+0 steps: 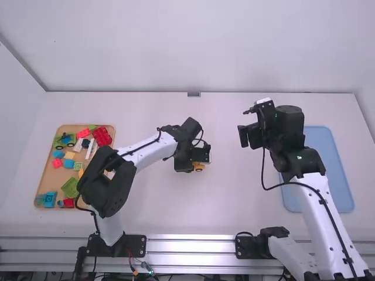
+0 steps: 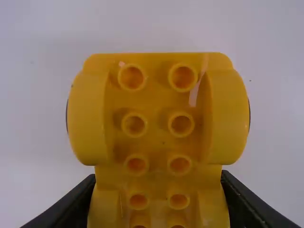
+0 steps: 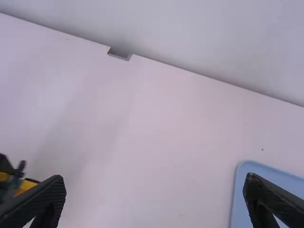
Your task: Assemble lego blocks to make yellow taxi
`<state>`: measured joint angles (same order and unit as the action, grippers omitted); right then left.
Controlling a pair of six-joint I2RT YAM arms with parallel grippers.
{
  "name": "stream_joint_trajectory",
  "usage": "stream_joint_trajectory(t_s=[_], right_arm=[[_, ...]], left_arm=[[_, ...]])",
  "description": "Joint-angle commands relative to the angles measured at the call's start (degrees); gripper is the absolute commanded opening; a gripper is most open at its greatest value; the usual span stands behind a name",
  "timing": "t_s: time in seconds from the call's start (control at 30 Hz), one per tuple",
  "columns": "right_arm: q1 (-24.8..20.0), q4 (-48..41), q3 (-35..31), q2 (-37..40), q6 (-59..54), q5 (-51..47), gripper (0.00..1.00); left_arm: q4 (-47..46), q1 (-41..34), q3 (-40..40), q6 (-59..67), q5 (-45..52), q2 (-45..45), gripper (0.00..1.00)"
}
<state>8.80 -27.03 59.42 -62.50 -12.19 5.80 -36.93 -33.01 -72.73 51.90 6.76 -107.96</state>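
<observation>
In the high view, the left gripper point(image 1: 200, 157) held the yellow car base point(image 1: 199, 167) near the table's middle. The right gripper point(image 1: 250, 136) was left of the blue tray point(image 1: 335, 170).

In the left wrist view, the left gripper's 2 fingers point(image 2: 78, 204) pinched the base's sides, its studded top showing.

In the right wrist view, the right gripper's 2 fingers point(image 3: 45, 202) stood wide apart.
</observation>
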Motion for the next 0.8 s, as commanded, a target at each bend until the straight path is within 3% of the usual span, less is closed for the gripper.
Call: stream_joint_trajectory(t_s=[0.0, 0.27, 0.5, 0.63, 0.77], right_arm=[[1.0, -0.5, 2.4, 2.0, 0.3, 0.5, 0.99], [2.0, -0.3, 2.4, 3.7, -0.3, 0.4, 0.99], [2.1, -0.2, 2.4, 3.6, -1.4, 0.3, 0.98], [2.1, -0.3, 2.4, 3.7, -1.4, 0.4, 0.98], [2.1, -0.3, 2.4, 3.4, -1.6, 0.4, 0.99]], left_arm=[[0.8, -0.2, 0.8, -1.5, -0.1, -2.4, 0.09], [1.0, -0.2, 0.8, -4.1, 0.1, -6.4, 0.01], [0.8, -0.3, 0.9, -7.1, 0.2, -6.4, 0.10], [0.7, -0.3, 1.3, -7.5, 0.2, -6.4, 0.23], [0.9, -0.4, 1.4, -6.4, -0.2, -6.4, 0.51]])
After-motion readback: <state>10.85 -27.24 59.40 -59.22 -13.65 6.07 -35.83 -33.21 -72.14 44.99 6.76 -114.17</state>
